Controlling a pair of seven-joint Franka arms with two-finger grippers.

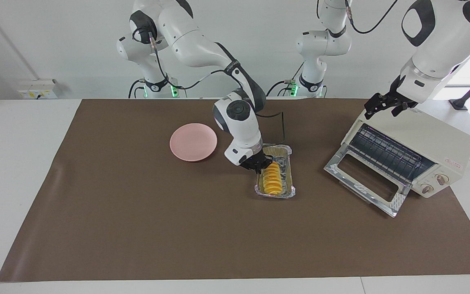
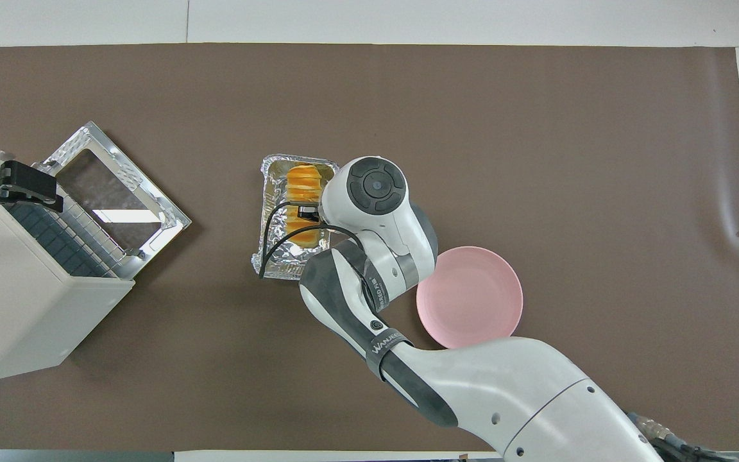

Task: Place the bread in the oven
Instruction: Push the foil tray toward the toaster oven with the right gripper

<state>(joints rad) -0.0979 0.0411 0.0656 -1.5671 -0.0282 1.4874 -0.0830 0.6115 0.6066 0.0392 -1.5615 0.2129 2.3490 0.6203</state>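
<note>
White wall, white table

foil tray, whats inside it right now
The bread lies in the foil tray; the right tool covers the loaf's end nearer the robots.

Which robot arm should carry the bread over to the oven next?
Probably the right arm. Its gripper is already down at the bread in the foil tray. The left gripper waits over the oven, whose door is open.
</note>
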